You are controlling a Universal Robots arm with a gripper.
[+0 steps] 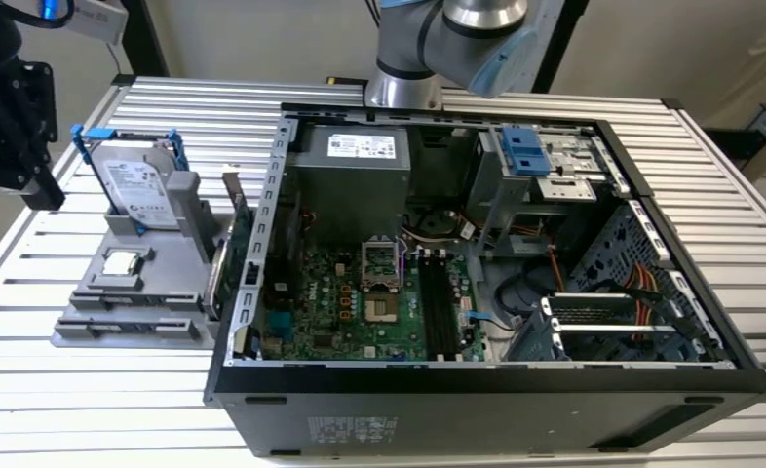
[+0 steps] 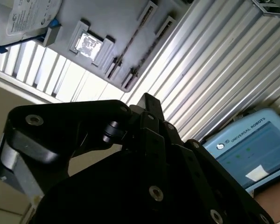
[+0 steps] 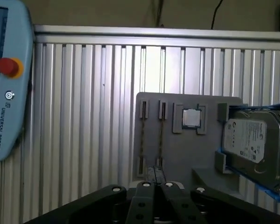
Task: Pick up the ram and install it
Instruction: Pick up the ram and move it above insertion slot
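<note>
A white printed label covered the face of the hard drive [image 1: 140,188], and another white label sat on the power supply [image 1: 357,146] inside the computer case [image 1: 487,375], whose outer wall carried a small pale sticker [image 1: 357,429]. In the first wrist view the blue teach pendant [image 3: 4,93] bore a round symbol and a line of lettering along its edge. Little of the finer print could be made out.

Robotics lab bench, not a home or office. Slotted aluminium-profile table [image 1: 84,390], industrial robot arm [image 1: 416,49] standing at its far edge, opened desktop PC case [image 1: 487,414] lying on its side, grey parts fixture [image 1: 123,322] holding a hard drive [image 1: 136,185], teach pendant [image 3: 2,79] beside the bench.
</note>
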